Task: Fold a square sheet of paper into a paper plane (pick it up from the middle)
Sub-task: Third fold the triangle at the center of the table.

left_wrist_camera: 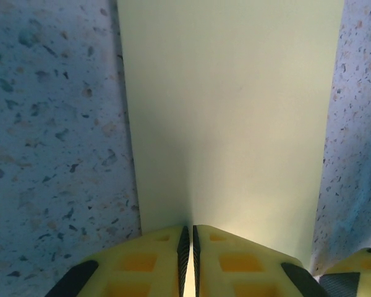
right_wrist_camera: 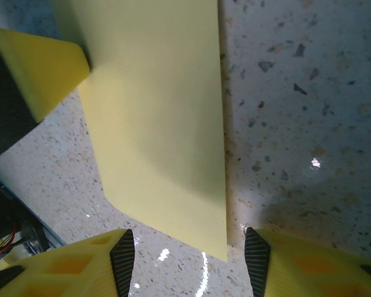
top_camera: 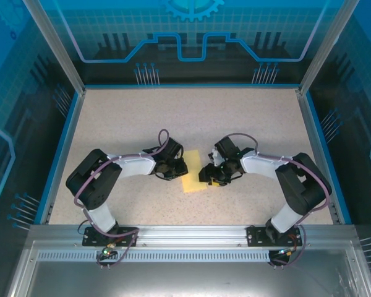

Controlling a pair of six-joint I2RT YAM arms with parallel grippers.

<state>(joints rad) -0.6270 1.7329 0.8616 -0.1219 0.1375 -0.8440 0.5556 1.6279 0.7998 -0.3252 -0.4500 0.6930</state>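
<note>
The square sheet of paper (top_camera: 193, 181) lies flat near the middle of the tabletop (top_camera: 111, 124), slightly toward its near edge, in the gap between the two arms. It reads as a longish rectangle, so it may already be doubled over, though no crease is visible enough to be sure.

The left claw (left_wrist_camera: 188, 244) is at the sheet's left edge. Its fingers (left_wrist_camera: 142, 263) are drawn together to a thin slit, and the paper's edge passes under the left finger, outside that slit, so I judge it is holding the sheet down, not pinching the edge. The right claw (right_wrist_camera: 188, 260) is on the opposite side with its jaws standing well apart. It grips nothing, and one corner of the sheet lies on the tabletop between its fingers.

The step in hand looks like holding the sheet down with the left claw while the right claw goes for the near right corner. To do it well:

- **Pinch:** keep it shallow and firm, so only the corner is caught.
- **Lift:** raise the corner just clear of the surface, because thin paper buckles if it is hauled high.
- **Left claw:** keep it down on its side of the sheet, since the smooth tabletop will let the paper slide.
- **Fold:** carry the corner straight across so the borders meet squarely before the crease is pressed.
</note>
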